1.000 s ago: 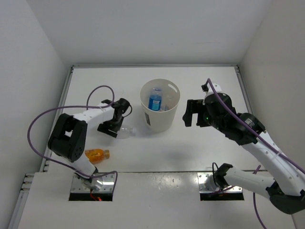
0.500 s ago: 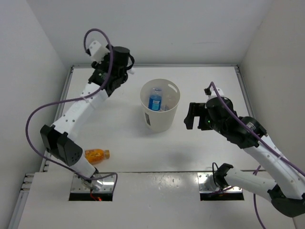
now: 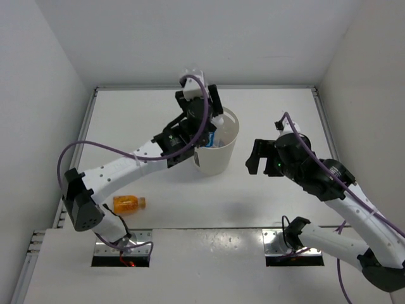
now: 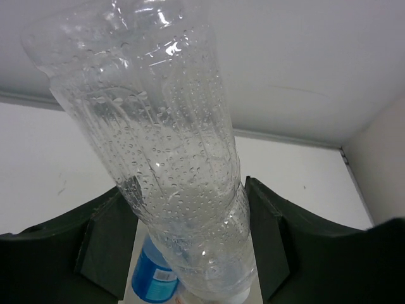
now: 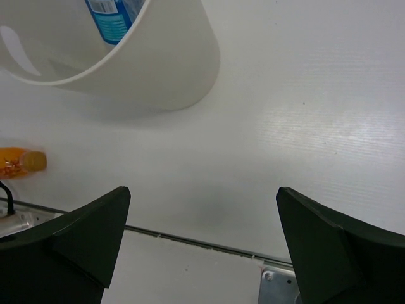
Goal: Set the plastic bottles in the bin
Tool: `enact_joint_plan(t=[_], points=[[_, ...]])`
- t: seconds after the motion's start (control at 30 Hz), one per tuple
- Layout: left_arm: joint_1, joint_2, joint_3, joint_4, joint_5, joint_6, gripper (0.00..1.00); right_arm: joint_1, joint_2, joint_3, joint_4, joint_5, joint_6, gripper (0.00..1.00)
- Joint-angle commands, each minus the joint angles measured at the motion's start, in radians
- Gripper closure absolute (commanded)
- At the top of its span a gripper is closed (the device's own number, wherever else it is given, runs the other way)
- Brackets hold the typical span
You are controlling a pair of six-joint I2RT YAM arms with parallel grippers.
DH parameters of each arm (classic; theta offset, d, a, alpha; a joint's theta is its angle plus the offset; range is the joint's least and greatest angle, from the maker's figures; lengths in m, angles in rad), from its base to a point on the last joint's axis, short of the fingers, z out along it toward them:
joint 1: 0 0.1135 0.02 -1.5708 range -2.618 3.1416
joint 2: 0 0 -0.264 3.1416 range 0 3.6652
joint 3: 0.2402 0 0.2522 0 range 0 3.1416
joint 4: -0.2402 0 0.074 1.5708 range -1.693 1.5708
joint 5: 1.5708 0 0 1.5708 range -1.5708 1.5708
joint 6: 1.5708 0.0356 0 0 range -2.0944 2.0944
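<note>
The left pincer (image 4: 190, 244) is clamped on a clear bottle (image 4: 161, 152), its dark pads pressed against both sides of the lower part. The bottle is thin, see-through plastic, roughly cylindrical and slightly dented, beaded all over with droplets. It tilts, upper end leaning left. Under it sits a blue bottle (image 4: 154, 278), glossy and round, with a printed label.

From above, that pincer (image 3: 209, 117) hangs over the left rim of the bin (image 3: 221, 158), a smooth cream-white round tub that narrows toward its base, standing mid-counter (a little nearer the far edge). The counter (image 3: 285, 107) is flat matte white.

The right pincer (image 5: 202, 190) is spread wide and holds nothing, just right of the bin (image 5: 171, 69).

An orange bottle (image 3: 128, 204), short and translucent, lies on its side near the counter's near-left corner.
</note>
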Motion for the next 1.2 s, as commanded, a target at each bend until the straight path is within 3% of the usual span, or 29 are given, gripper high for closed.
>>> enact_joint_plan(t=[0.0,0.17,0.27,0.4,0.53,0.63,0.7,0.73,0.77,0.83,0.87,0.9,0.97,1.17], points=[[-0.067,-0.032,-0.064,0.171,0.031,0.120,0.45,0.000,-0.035,-0.015,-0.012,0.014,0.042,0.00],[-0.097,-0.009,-0.124,0.160,0.037,0.093,0.38,0.000,-0.054,-0.024,-0.031,0.023,0.061,0.00],[-0.098,0.020,-0.124,0.148,0.017,0.113,0.15,0.000,-0.065,-0.034,-0.032,0.023,0.070,0.00],[-0.098,0.053,-0.091,0.148,-0.047,0.140,0.00,0.000,-0.074,-0.045,-0.022,0.023,0.070,0.00],[-0.087,0.079,-0.043,0.192,-0.082,0.218,0.00,0.000,-0.054,-0.045,-0.010,0.023,0.070,0.00],[-0.041,0.079,-0.009,0.217,-0.173,0.275,0.00,0.000,-0.040,-0.055,0.016,0.003,0.061,0.00],[0.011,0.045,0.012,0.179,-0.292,0.225,0.00,0.000,-0.019,-0.055,0.025,0.003,0.061,0.00],[0.049,0.028,0.012,0.118,-0.314,0.152,0.00,0.000,-0.019,-0.055,0.025,0.003,0.052,0.00],[0.151,0.007,0.026,-0.092,-0.255,-0.065,0.00,0.000,-0.019,-0.055,0.039,0.003,0.052,0.00],[0.278,-0.066,-0.004,-0.264,-0.155,-0.285,0.00,0.000,-0.008,-0.064,0.062,-0.006,0.052,0.00],[0.400,-0.091,-0.029,-0.429,-0.119,-0.408,0.00,0.000,-0.008,-0.064,0.062,-0.006,0.042,0.00],[0.462,-0.114,-0.078,-0.517,-0.045,-0.676,0.00,0.000,-0.008,-0.064,0.076,-0.015,0.042,0.00],[0.606,-0.179,-0.183,-0.686,0.084,-0.956,0.00,0.000,0.012,-0.074,0.097,-0.026,0.042,0.00],[0.797,-0.248,-0.419,-1.000,0.341,-1.362,0.00,0.000,0.032,-0.084,0.106,-0.038,0.033,0.00]])
